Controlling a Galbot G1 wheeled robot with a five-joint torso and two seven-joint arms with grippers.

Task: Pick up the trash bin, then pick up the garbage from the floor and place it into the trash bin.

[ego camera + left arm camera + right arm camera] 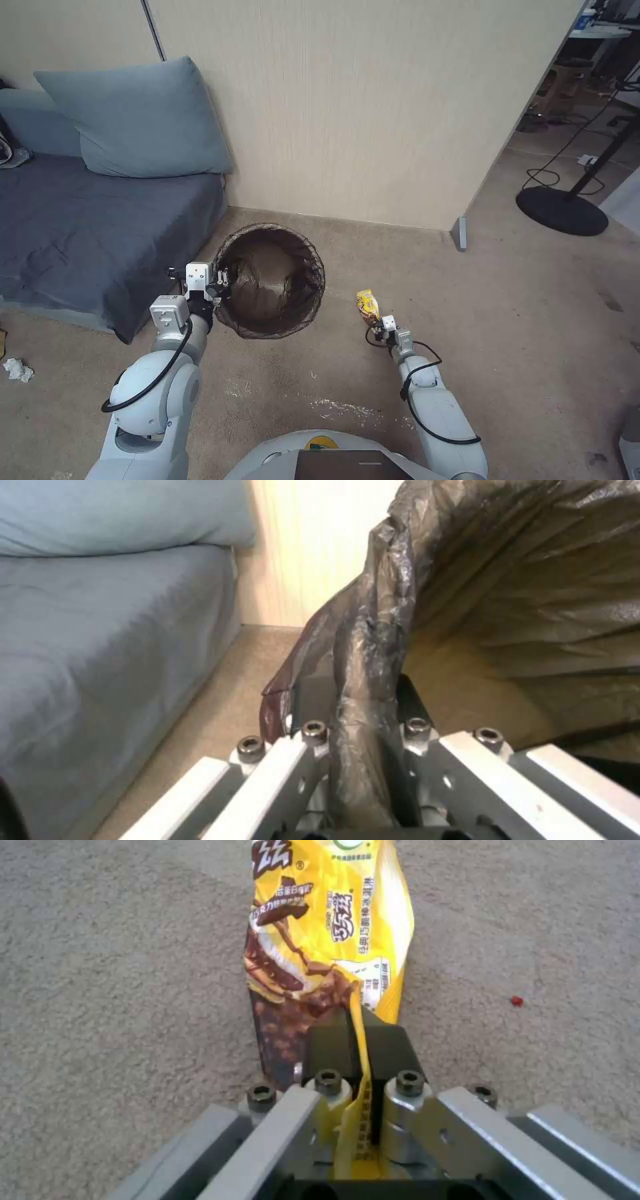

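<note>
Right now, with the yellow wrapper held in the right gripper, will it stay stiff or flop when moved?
Probably floppy: the yellow wrapper looks thin and creased, pinched at one edge by the right gripper. It is likely very light, so it may sway. Its glossy film might slip.

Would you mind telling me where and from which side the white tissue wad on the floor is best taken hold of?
Grip the white tissue wad across its crumpled middle, coming straight down from above. It lies low and loose on the carpet near the sofa, with open floor around it. Both claws are occupied: the left claw holds the trash bin, the right claw the yellow wrapper.
</note>
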